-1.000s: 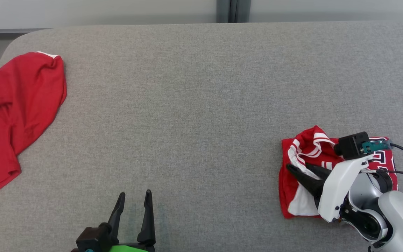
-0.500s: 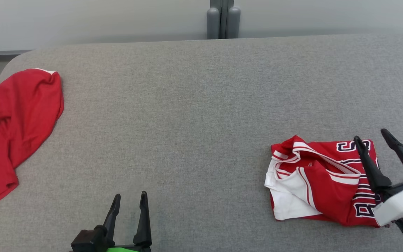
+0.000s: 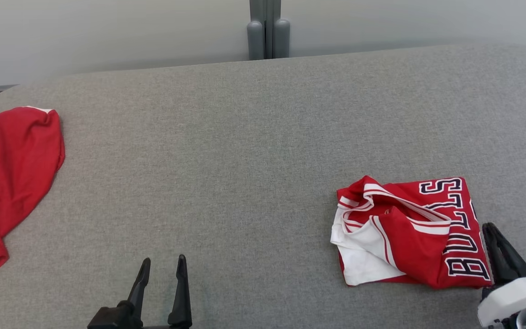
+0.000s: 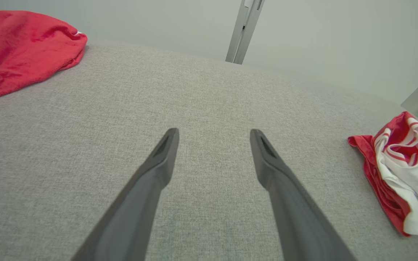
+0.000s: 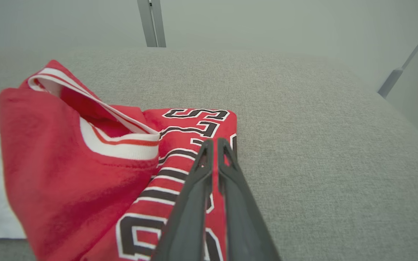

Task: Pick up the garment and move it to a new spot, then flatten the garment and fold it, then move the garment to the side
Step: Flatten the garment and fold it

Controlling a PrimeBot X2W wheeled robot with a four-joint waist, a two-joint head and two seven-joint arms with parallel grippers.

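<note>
The garment is a red jersey with white trim and dark lettering, lying folded in a compact bundle on the right of the grey padded table. In the right wrist view the garment lies just below and left of my right gripper, whose fingers are pressed together with nothing between them. From the head view my right gripper sits at the jersey's lower right corner, beside its edge. My left gripper stands open at the table's front left, well apart from the garment. Nothing lies between the fingers of the left gripper.
A second, plain red cloth is heaped at the table's left edge, partly hanging off; the left wrist view has this red cloth at the upper left. A grey post stands behind the table's far edge. Bare grey surface spans the middle.
The head camera has shifted. My right gripper let go of the jersey, drew back to its lower right corner and shut. The jersey now lies uncovered. The left gripper stayed open.
</note>
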